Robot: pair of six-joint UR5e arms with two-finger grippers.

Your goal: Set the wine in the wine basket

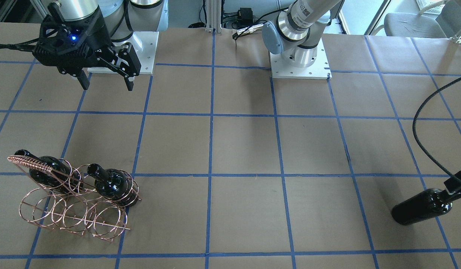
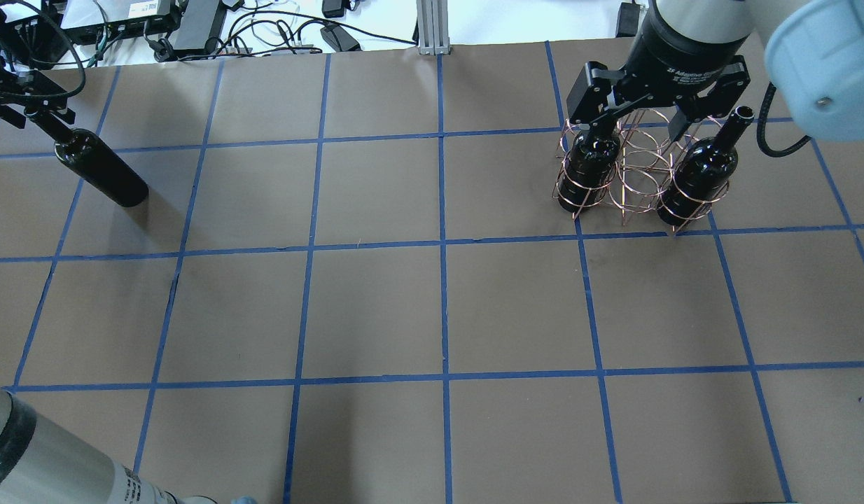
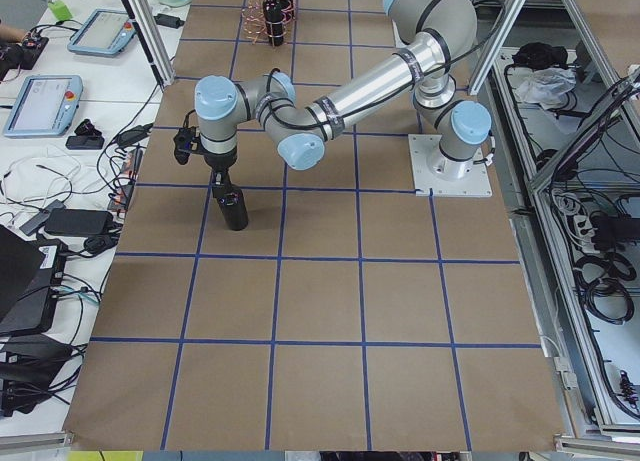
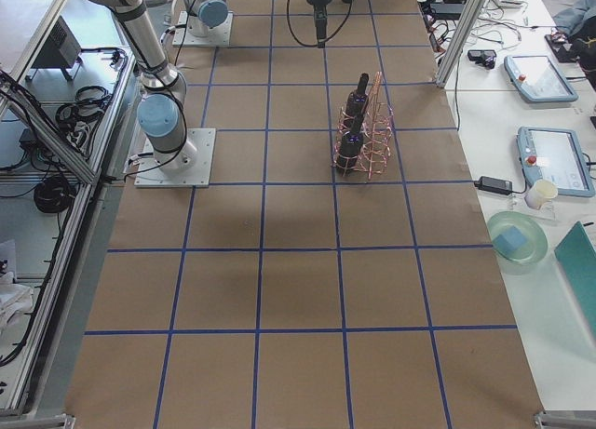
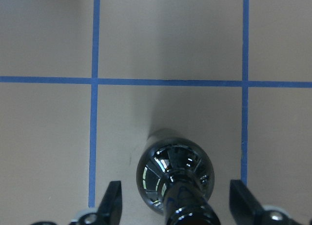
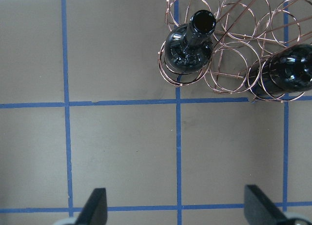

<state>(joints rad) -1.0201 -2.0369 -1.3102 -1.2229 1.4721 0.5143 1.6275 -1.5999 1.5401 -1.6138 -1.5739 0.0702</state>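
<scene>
The wine bottle, glossy near-black, stands upright at the table's far left end and also shows in the front view. My left gripper is over its top. In the left wrist view the fingers stand apart on either side of the neck without touching it, so the gripper is open. The copper wire basket stands at the far right. It holds two identical bottles in its end rings, and the middle rings are empty. My right gripper hangs high above the basket, open and empty.
The table is brown paper with a blue tape grid. A black cable loops down to the left wrist. Cables and boxes lie beyond the far edge. Both arm bases stand on white plates at the robot's side.
</scene>
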